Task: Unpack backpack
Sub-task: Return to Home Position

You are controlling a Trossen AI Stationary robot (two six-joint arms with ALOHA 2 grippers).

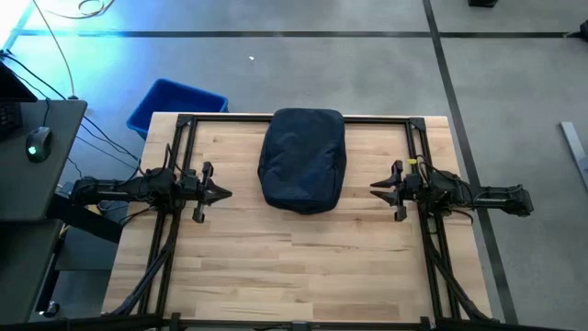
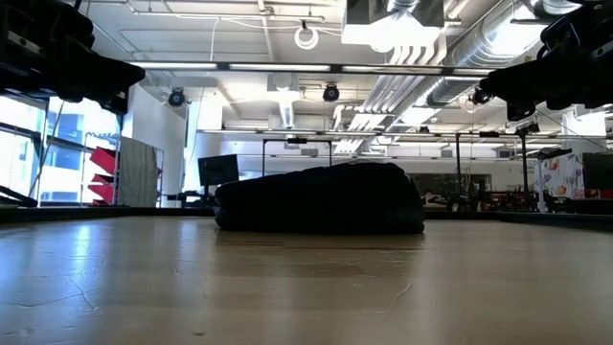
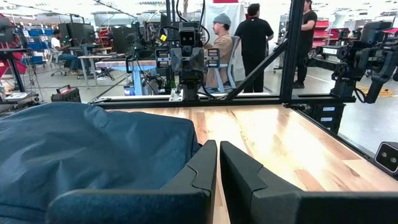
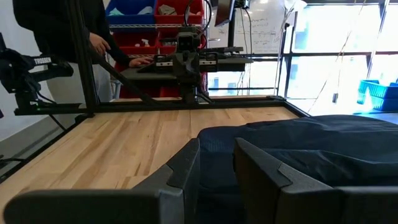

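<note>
From above there is one backpack, two arms and one blue bin. The backpack lies flat and closed on the pale wooden surface, towards its far edge and midway between the arms. The bin stands on the grey floor beyond the surface, to the backpack's left. A dark side desk carrying a mouse sits further left of the backpack. The left hand points at the backpack's left side and the right hand at its right side; both are near it without touching, and both are empty.

At surface height the backpack is a low dark mound with bare wood in front of it. Behind it is a large workshop with ceiling ducts and strip lights.

In the left wrist view the left hand's fingers are together, with only a thin slit between them, and they hold nothing. The backpack lies just beside them. Past it stands the right arm, and four people are in the room behind.

In the right wrist view the right hand's fingers stand a little apart, gripping nothing, with the backpack close ahead. Beyond the backpack are the left arm, one person, red shelf bins and bright windows
</note>
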